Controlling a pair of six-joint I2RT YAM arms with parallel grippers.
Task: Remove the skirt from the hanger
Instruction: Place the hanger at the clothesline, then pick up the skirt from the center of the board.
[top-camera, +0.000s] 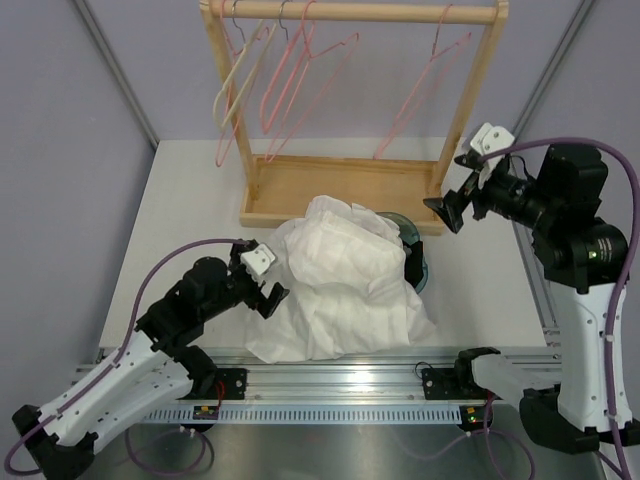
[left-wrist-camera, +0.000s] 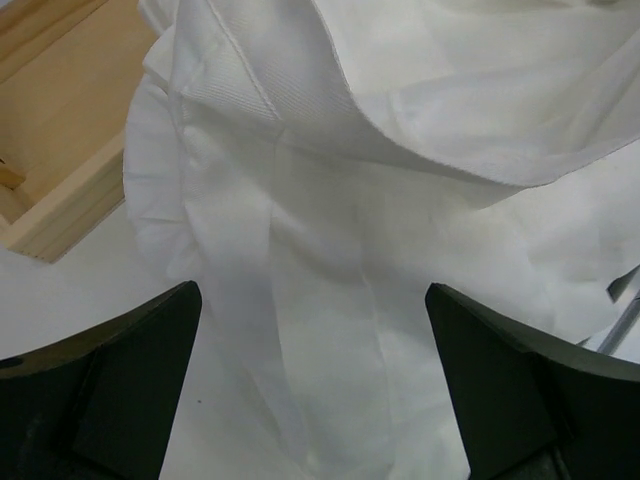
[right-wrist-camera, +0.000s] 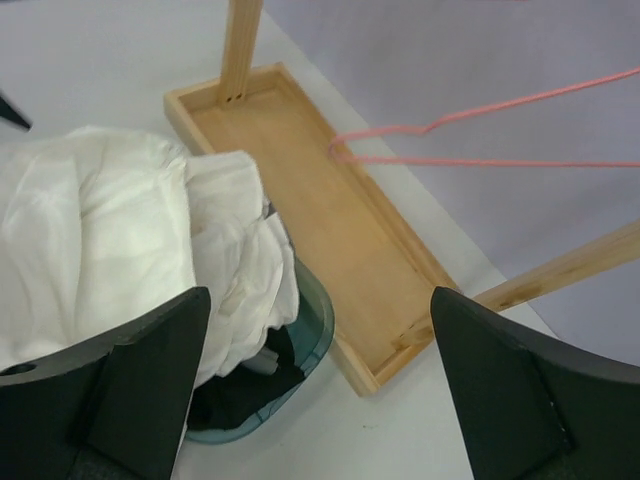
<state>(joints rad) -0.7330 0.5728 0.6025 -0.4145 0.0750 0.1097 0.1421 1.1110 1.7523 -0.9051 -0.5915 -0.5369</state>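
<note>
The skirt (top-camera: 340, 290) lies in a heap over the teal tub (top-camera: 418, 268), off any hanger. It looks white to pale grey here. Broad pleats and a straight band edge show in the left wrist view (left-wrist-camera: 320, 250). My left gripper (top-camera: 272, 297) stands open at the heap's left side, and cloth lies below its spread jaws (left-wrist-camera: 311, 295) without being pinched. My right gripper (top-camera: 445, 212) hangs open in the air by the rack's right post, holding nothing (right-wrist-camera: 320, 295). The nearest pink hanger (top-camera: 425, 90) hangs empty on the rail, apart from it.
A wooden rack has a tray base (top-camera: 340, 185) and a top rail (top-camera: 350, 12) that carries several empty hangers, pink and cream. Dark cloth (right-wrist-camera: 240, 385) lies inside the tub (right-wrist-camera: 310, 350) under the white fabric. The arms' mounting rail (top-camera: 330, 385) runs along the near edge.
</note>
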